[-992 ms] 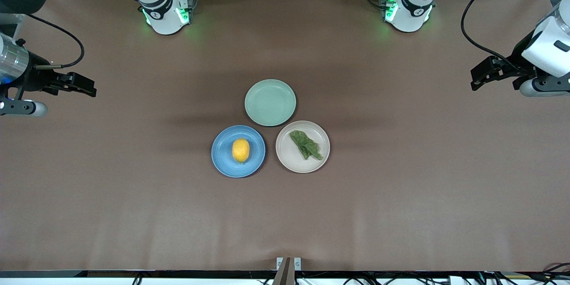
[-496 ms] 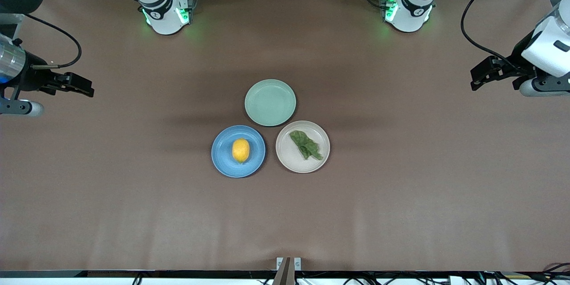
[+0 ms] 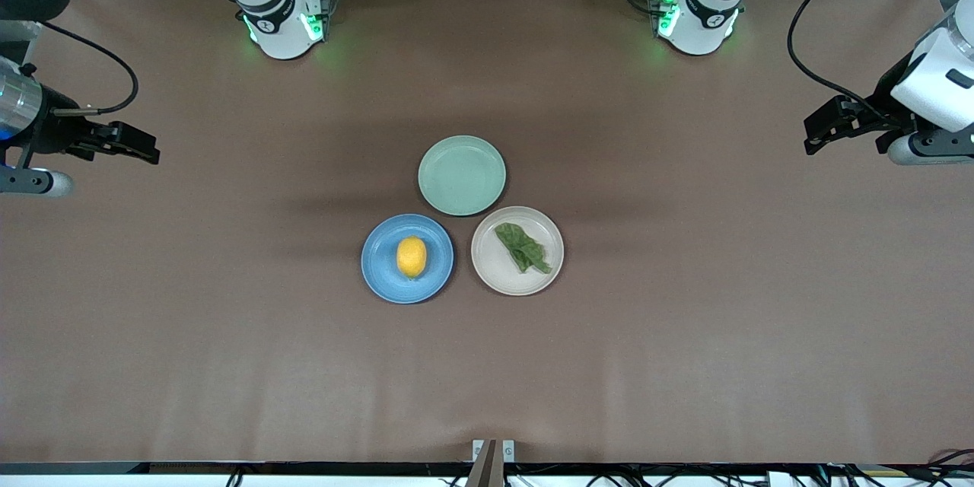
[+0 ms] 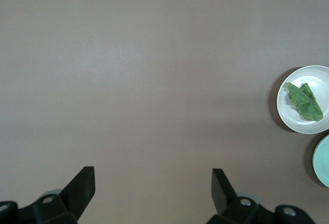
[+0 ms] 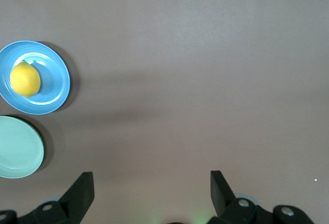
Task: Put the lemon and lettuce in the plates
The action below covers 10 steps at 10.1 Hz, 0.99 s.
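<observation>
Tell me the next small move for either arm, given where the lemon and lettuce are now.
Probably none beyond parking: the lemon already lies in the blue plate and the lettuce in the beige plate. The left gripper and right gripper hang open over bare table at their own ends, holding nothing. I'd keep both arms waiting there.
</observation>
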Each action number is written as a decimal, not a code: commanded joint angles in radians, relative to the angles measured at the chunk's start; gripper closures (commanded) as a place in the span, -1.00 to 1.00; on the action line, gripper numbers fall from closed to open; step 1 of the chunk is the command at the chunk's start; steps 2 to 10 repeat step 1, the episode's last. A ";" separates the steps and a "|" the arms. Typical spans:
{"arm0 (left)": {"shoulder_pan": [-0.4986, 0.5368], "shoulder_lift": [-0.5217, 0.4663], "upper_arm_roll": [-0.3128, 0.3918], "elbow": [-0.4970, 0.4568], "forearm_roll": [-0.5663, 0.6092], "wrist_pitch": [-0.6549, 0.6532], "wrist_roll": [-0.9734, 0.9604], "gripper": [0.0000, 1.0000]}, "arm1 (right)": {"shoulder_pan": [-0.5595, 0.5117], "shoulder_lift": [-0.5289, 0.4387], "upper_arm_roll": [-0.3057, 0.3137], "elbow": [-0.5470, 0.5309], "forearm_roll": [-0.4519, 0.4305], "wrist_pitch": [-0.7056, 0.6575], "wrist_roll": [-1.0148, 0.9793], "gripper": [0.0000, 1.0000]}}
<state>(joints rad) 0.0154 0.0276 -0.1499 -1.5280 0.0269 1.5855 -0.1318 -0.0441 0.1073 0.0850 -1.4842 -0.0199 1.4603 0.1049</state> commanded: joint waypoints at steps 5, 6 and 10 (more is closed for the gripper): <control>0.006 -0.014 -0.007 -0.007 0.018 -0.010 0.018 -1.00 | 0.004 -0.026 -0.002 -0.016 -0.003 -0.009 -0.013 -1.00; 0.006 -0.014 -0.007 -0.007 0.018 -0.010 0.018 -1.00 | 0.004 -0.026 -0.002 -0.016 -0.003 -0.009 -0.013 -1.00; 0.006 -0.014 -0.007 -0.007 0.018 -0.010 0.018 -1.00 | 0.004 -0.026 -0.002 -0.016 -0.003 -0.009 -0.013 -1.00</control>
